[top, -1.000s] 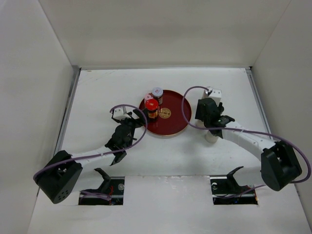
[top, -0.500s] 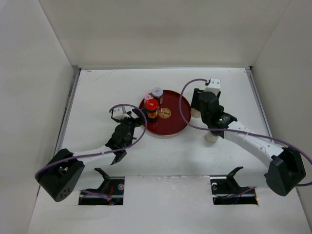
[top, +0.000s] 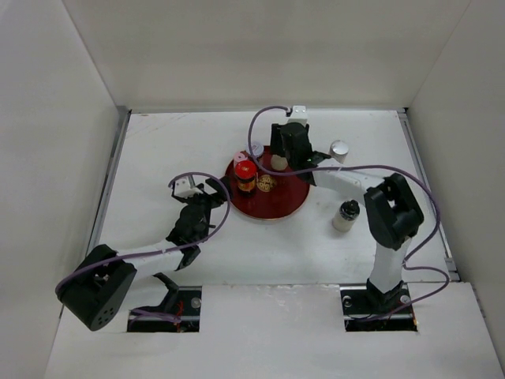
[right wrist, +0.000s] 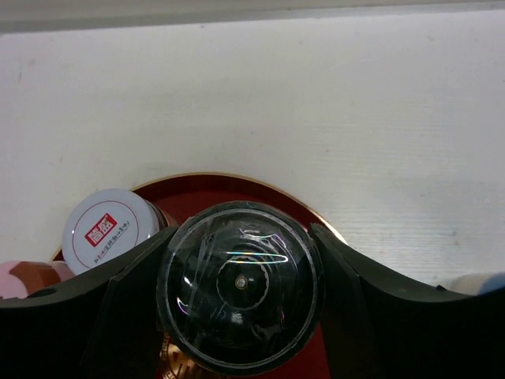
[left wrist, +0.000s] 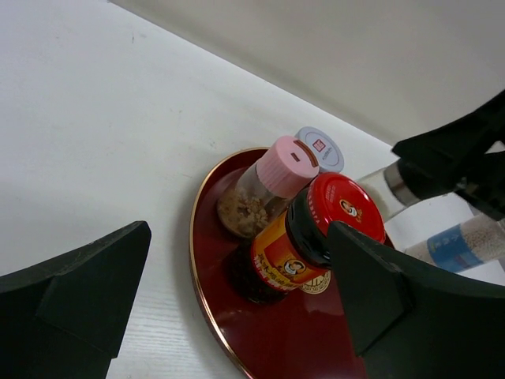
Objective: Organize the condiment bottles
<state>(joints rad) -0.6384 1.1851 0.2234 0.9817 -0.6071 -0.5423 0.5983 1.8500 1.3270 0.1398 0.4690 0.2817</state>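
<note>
A round red tray (top: 286, 201) holds a red-lidded dark jar (top: 245, 175), a pink-capped shaker (top: 240, 158) and a white-lidded jar (top: 256, 148). My right gripper (top: 278, 162) is shut on a dark-capped shaker (right wrist: 241, 288) over the tray's far part; I cannot tell if it touches the tray. My left gripper (top: 213, 193) is open and empty just left of the tray, with the red-lidded jar (left wrist: 335, 209) and the pink-capped shaker (left wrist: 288, 162) ahead of it. A silver-lidded white bottle with a blue band (top: 339, 148) and a small white bottle with a dark top (top: 345, 215) stand on the table right of the tray.
White walls close the table on the left, far and right sides. The right arm (top: 347, 178) arches over the table between the two bottles right of the tray. Its purple cable (top: 260, 126) loops above the tray's far edge.
My right gripper has swung left from beside the tray to over its far part, carrying the dark-capped shaker. The silver-lidded bottle now shows. My left gripper has drawn back slightly.
</note>
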